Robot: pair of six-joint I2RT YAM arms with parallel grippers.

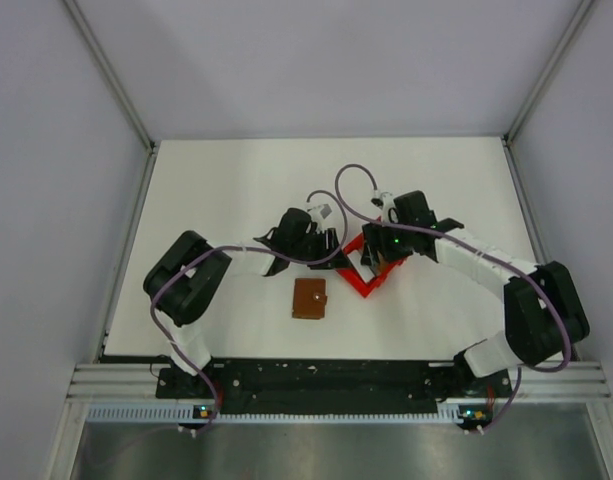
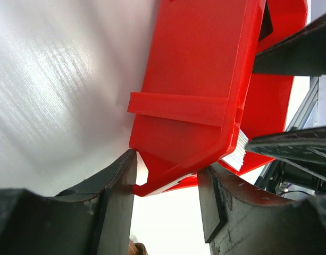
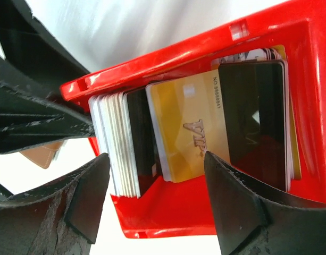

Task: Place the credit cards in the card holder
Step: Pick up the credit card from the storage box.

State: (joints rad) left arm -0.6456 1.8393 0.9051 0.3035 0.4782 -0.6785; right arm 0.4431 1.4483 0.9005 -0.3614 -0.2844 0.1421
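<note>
My left claw [image 2: 168, 178] is clenched on the end of the red bin [image 2: 194, 79], a finger pressed against each side; my right claw [image 3: 155, 183] is released, jaws wide in front of the credit cards [image 3: 186, 127], which stand upright inside that bin; the card holder [image 1: 309, 298] lies closed on the table [image 1: 216, 190], near the bin, on the side towards the arm bases.

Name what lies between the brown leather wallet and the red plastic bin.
Nothing; top view shows bare white table between brown wallet and red bin.
</note>
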